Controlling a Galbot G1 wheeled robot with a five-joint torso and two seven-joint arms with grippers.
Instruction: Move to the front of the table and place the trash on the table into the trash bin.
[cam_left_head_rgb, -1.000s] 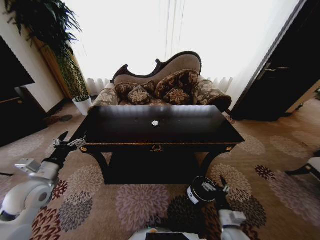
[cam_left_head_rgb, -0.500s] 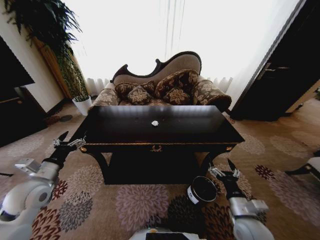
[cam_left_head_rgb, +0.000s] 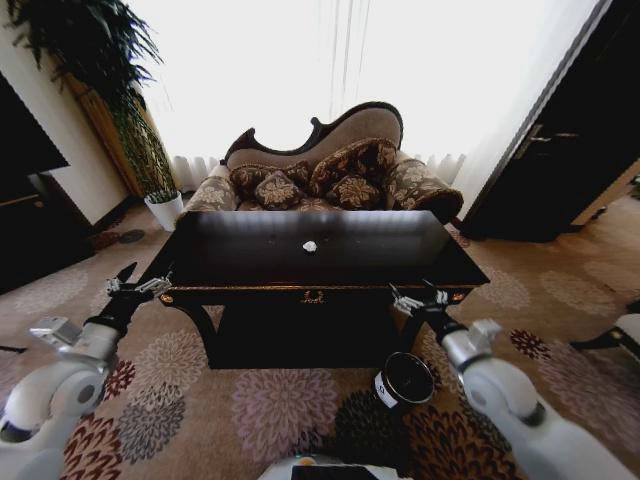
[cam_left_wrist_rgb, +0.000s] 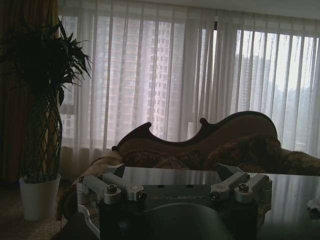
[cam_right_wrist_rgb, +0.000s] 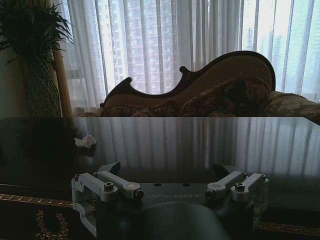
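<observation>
The dark glossy table (cam_left_head_rgb: 250, 255) stands straight ahead, its gold ornament facing me. One white paper wad of trash (cam_left_head_rgb: 310, 246) lies near the middle of its top, also visible across the tabletop (cam_right_wrist_rgb: 200, 145) as the wad (cam_right_wrist_rgb: 85, 142). The round dark trash bin (cam_left_head_rgb: 404, 380) with a white label stands on the carpet below the table's front right corner. My right gripper (cam_left_head_rgb: 420, 298) is open and empty, raised at the front edge above the bin; its own view shows it (cam_right_wrist_rgb: 170, 182) level with the tabletop. My left gripper (cam_left_head_rgb: 138, 280) hangs open by the front left corner, with its view (cam_left_wrist_rgb: 175, 182) facing across the table (cam_left_wrist_rgb: 200, 176).
A carved sofa (cam_left_head_rgb: 320, 165) with patterned cushions stands right behind the table. A potted plant (cam_left_head_rgb: 150, 160) is at the back left, a dark cabinet (cam_left_head_rgb: 25, 200) on the left, a dark door (cam_left_head_rgb: 560, 170) on the right. Flowered carpet (cam_left_head_rgb: 270, 400) lies in front.
My right arm has risen from a little below tabletop height up to the table's front edge, gripper still open. The left arm and the wad have not moved.
</observation>
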